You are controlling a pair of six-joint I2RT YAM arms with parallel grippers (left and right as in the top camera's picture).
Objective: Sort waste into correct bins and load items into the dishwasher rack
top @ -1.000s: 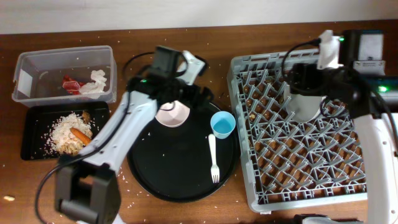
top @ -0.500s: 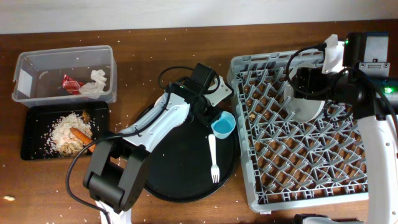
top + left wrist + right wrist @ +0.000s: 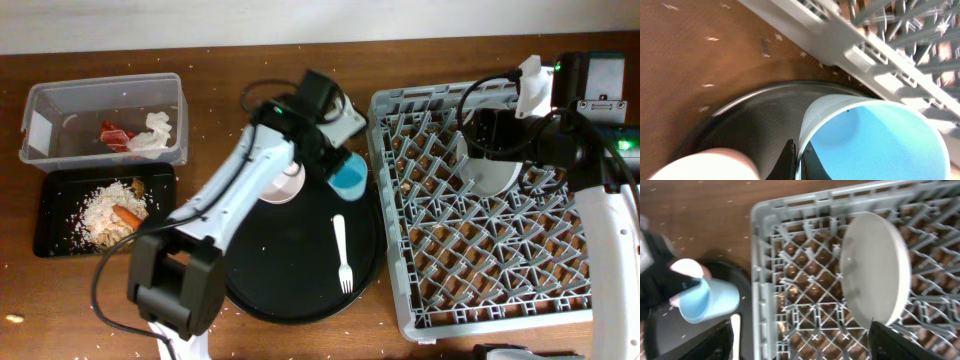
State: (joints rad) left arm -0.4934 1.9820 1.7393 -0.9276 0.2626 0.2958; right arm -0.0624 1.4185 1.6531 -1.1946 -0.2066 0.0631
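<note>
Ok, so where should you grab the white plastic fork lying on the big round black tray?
Probably the white plastic fork by its straight handle, about halfway along. It lies flat on the round black tray, prongs toward the robot, so come straight down from above and pinch across the two narrow sides.

No readable text, number or brand anywhere. The white label (image 3: 38, 129) on the clear tub (image 3: 100, 84) is too small to read; the red wrapper (image 3: 112, 133) likewise.
</note>
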